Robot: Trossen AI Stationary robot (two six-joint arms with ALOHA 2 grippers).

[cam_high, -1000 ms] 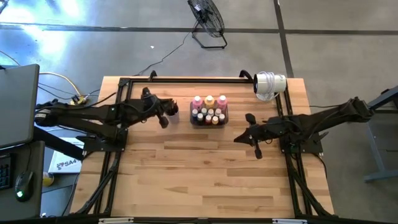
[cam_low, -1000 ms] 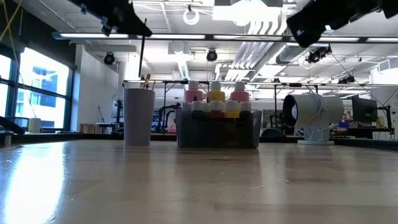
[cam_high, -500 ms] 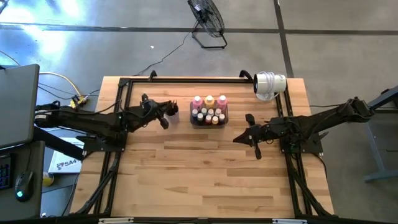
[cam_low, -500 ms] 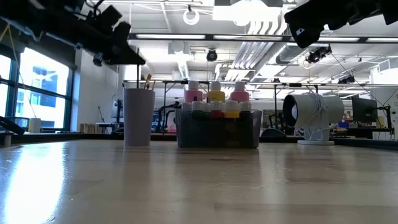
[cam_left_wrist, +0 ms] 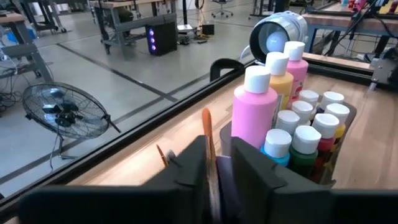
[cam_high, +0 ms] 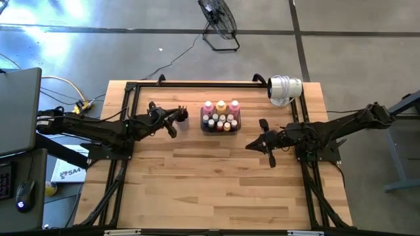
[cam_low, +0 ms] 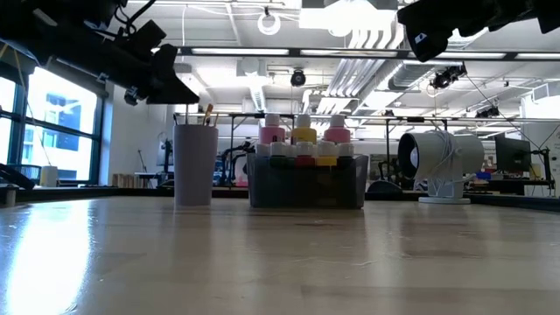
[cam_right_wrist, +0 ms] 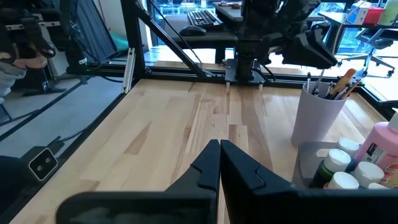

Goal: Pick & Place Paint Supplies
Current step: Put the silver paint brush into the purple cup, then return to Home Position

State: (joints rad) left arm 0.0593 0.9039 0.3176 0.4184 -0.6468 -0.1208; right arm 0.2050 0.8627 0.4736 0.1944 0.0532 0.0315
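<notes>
Left end effector [cam_high: 172, 117] hangs over the purple cup [cam_low: 194, 164], at roughly 9 o'clock from the tray [cam_high: 220, 126], fingers [cam_left_wrist: 186, 163] cracked apart around a paintbrush [cam_left_wrist: 209, 146]; can't tell if it's gripped or let go. Brushes look light, stiff and thin, so I'd pinch mid-handle. Bottles [cam_high: 220, 113] sit packed in the tray; smooth plastic, take the body. Right end effector [cam_high: 263, 143] waits clenched at 4 o'clock. Wooden surface [cam_high: 216, 183], a workshop behind.

The left gripper [cam_high: 176, 118] hangs just above the purple cup [cam_high: 183, 118], fingers [cam_left_wrist: 186, 168] a little parted. The right gripper [cam_high: 257, 134] waits well right of that cup, fingers [cam_right_wrist: 208, 165] pressed together.
</notes>
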